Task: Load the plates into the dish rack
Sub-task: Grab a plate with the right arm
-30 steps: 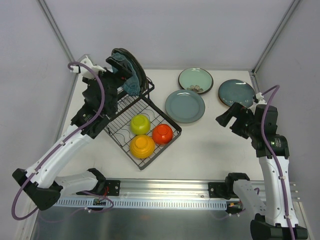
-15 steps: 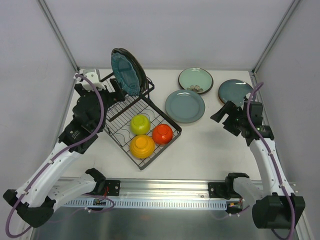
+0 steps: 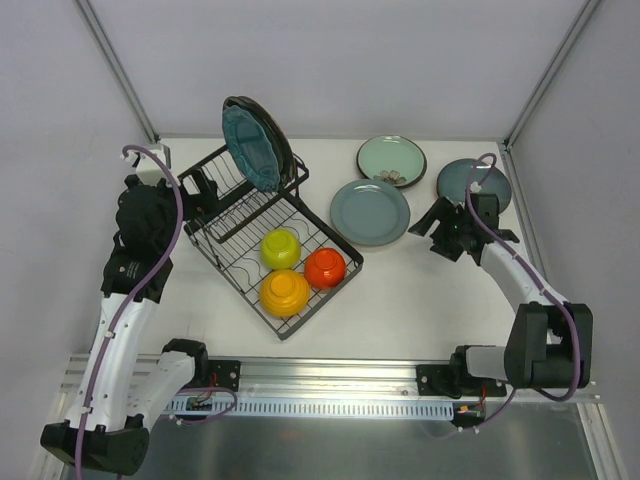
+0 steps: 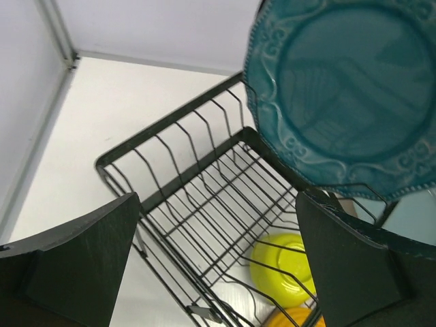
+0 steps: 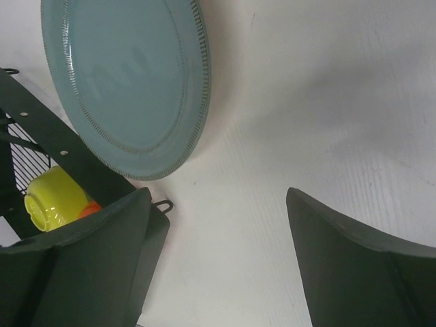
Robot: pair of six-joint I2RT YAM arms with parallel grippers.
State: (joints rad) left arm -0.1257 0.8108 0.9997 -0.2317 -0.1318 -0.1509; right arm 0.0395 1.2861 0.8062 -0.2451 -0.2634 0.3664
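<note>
The left arm (image 3: 115, 340) and right arm (image 3: 512, 272) are made of white link shells and black joint housings, a purple cable (image 3: 178, 212) is looped along each, and matte black wedge-shaped fingers (image 4: 68, 262) are fitted.

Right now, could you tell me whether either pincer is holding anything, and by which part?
Nothing is held: the left pincer and the right pincer both stand open and empty.

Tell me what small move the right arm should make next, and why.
Probably ease the right gripper forward and down to the rim of the round grey-blue ceramic plate. Its jaws stand open and empty, and that plate lies flat on the white table ahead, not yet in the black wire dish rack.
</note>
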